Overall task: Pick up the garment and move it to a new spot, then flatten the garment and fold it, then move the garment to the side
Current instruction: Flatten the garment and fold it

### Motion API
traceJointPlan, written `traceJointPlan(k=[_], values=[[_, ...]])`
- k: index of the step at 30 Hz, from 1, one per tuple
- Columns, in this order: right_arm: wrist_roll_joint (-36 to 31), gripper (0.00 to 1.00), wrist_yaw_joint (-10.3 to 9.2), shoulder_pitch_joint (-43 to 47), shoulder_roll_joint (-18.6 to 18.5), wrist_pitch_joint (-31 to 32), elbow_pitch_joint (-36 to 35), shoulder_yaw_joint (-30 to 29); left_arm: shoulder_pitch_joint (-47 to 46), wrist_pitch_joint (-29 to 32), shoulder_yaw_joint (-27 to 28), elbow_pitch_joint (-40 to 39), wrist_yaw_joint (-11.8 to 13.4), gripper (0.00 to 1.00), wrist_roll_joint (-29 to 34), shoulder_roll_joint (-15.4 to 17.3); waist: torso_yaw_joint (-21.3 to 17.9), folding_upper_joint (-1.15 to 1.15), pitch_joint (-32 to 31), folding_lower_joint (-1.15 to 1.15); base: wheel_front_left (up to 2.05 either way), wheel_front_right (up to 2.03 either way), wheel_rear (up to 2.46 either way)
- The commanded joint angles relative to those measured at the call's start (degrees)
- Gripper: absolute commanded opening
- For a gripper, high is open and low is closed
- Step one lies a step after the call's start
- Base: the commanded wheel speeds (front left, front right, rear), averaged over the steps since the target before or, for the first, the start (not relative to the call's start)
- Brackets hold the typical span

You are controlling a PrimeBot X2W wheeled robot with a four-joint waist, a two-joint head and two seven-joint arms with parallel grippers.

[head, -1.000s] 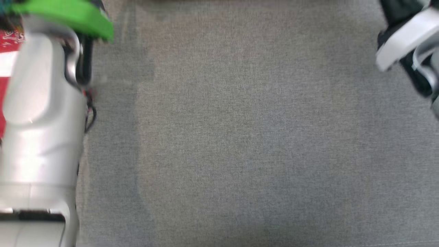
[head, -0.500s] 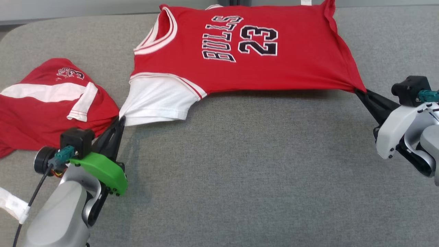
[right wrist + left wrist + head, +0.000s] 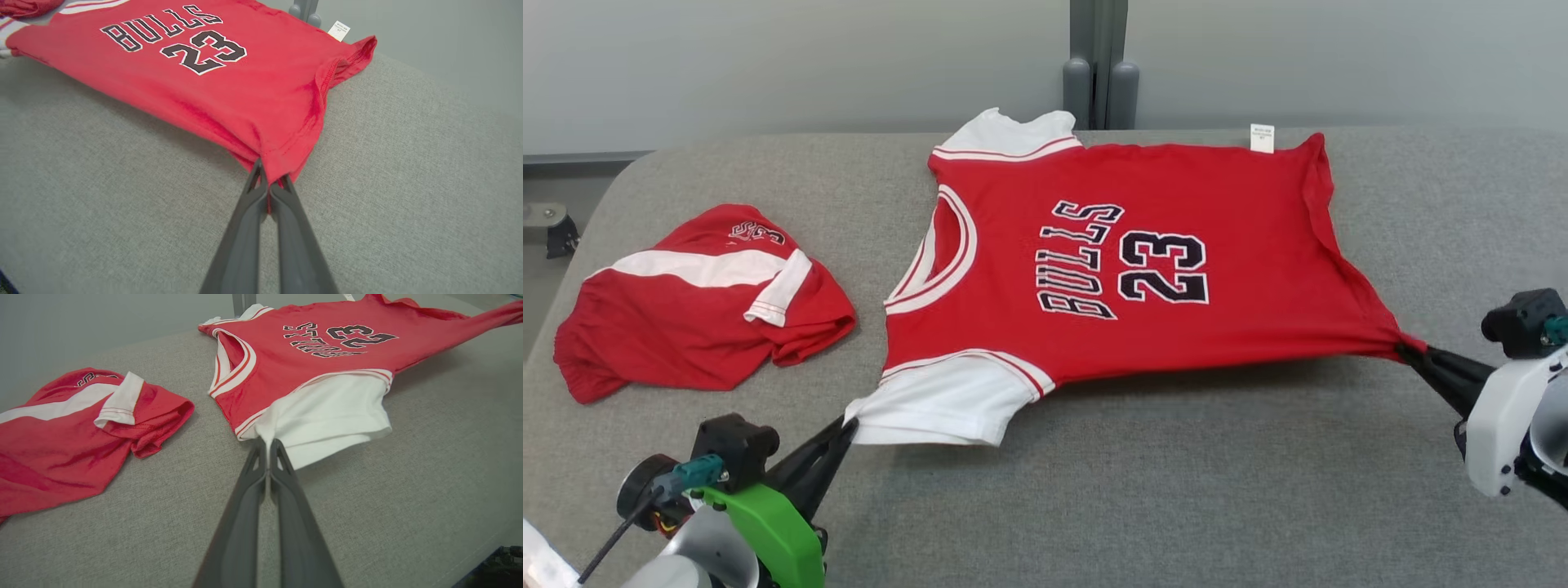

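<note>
Red jersey stretched, left tool pinching sleeve, right tool pinching hem

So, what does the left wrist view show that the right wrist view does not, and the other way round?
Left wrist view: the left gripper shut on the edge of the white sleeve.
Right wrist view: the right gripper shut on the red bottom corner.
Both: the red shirt with BULLS 23 on it, stretched over the grey table.
</note>
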Motion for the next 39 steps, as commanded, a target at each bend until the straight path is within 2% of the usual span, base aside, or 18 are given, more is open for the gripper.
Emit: traceJointPlan(k=[1,12,15,19,23,28,39], values=[[0.9,0.0,-0.07,1.6,-1.0,0.9,-0.9,0.2,1.8,0.8,-0.1,-1.7,0.7,0.0,-0.4,1.2,0.1,0.0,-1.7,0.01,0.0,0.0,0.0],[5.4,0.0,-0.07,9.1,-7.9,11.1,-13.9,0.8,10.5,10.0,-1.5,-15.9,2.8,0.0,-2.6,10.0,-1.0,0.0,-3.1,0.01,0.0,0.0,0.0],[5.5,0.0,-0.07,9.2,-9.1,12.4,-16.0,0.8,11.5,10.9,-0.5,-18.6,3.8,0.0,-3.7,11.5,-1.4,0.0,-2.8,0.01,0.0,0.0,0.0],[5.5,0.0,-0.07,7.4,-9.3,12.7,-16.0,0.8,9.8,11.4,-0.1,-19.9,4.2,0.0,-2.0,12.5,-1.9,0.0,-2.0,0.01,0.0,0.0,0.0],[5.6,0.0,-0.07,5.0,-8.0,13.7,-15.2,0.5,6.9,11.2,0.6,-19.2,4.5,0.0,-1.9,11.5,-2.5,0.0,-0.2,0.01,0.0,0.0,0.0],[4.7,0.0,-0.07,1.1,-6.1,15.5,-13.8,0.3,1.0,12.5,0.0,-17.3,2.8,0.0,1.0,11.3,-3.1,0.0,3.4,0.01,0.0,0.0,0.0],[4.9,0.0,-0.07,-6.9,-2.1,17.8,-8.7,-0.1,-13.5,13.2,-1.7,-7.6,0.1,0.0,3.0,6.4,-4.9,0.0,10.5,0.01,0.0,0.0,0.0]])
